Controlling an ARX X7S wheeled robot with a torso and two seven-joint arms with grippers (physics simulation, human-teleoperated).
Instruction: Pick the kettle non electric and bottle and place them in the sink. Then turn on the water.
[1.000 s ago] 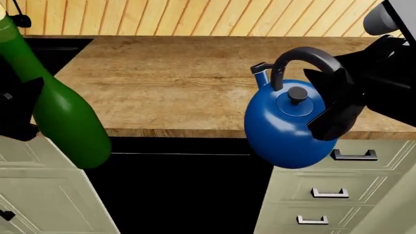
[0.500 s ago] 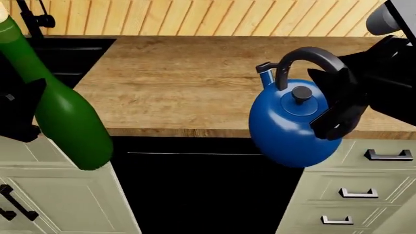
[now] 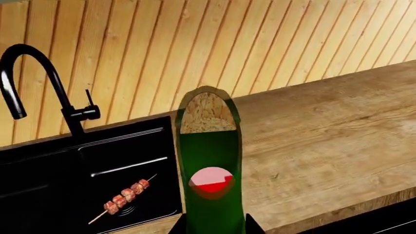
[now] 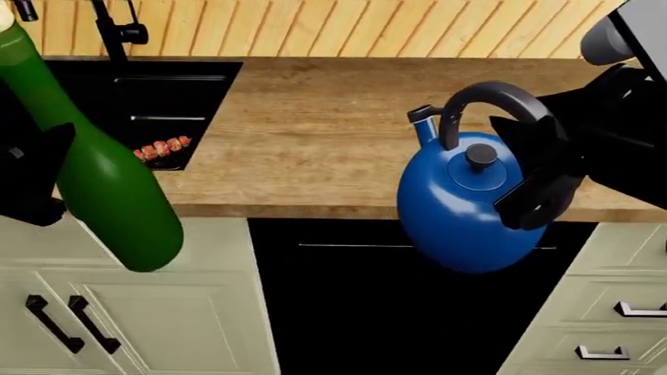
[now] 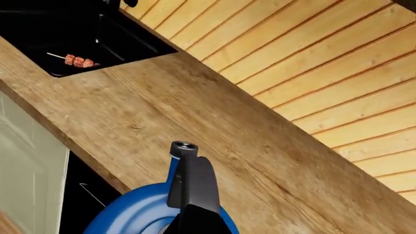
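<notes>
My left gripper [image 4: 31, 176] is shut on the dark green bottle [image 4: 99, 172], holding it tilted in the air in front of the counter edge. The bottle also fills the middle of the left wrist view [image 3: 209, 175], cork top up. My right gripper [image 4: 536, 168] is shut on the black handle of the blue kettle [image 4: 464, 203], which hangs in front of the counter edge; the right wrist view shows the kettle [image 5: 133, 217] too. The black sink [image 4: 156, 90] lies at the far left of the counter, with its black faucet [image 3: 39, 90] behind it.
A meat skewer [image 4: 162, 147] lies in the sink basin and also shows in the left wrist view [image 3: 123, 197]. A wooden counter [image 4: 344, 133] runs between sink and kettle. Pale green cabinets with black handles [image 4: 62, 324] and a dark opening [image 4: 396, 312] lie below. A plank wall stands behind.
The view has shifted left: the sink, faucet and skewer have come into sight and slid rightward. Both grippers keep the bottle and kettle in the same hold.
</notes>
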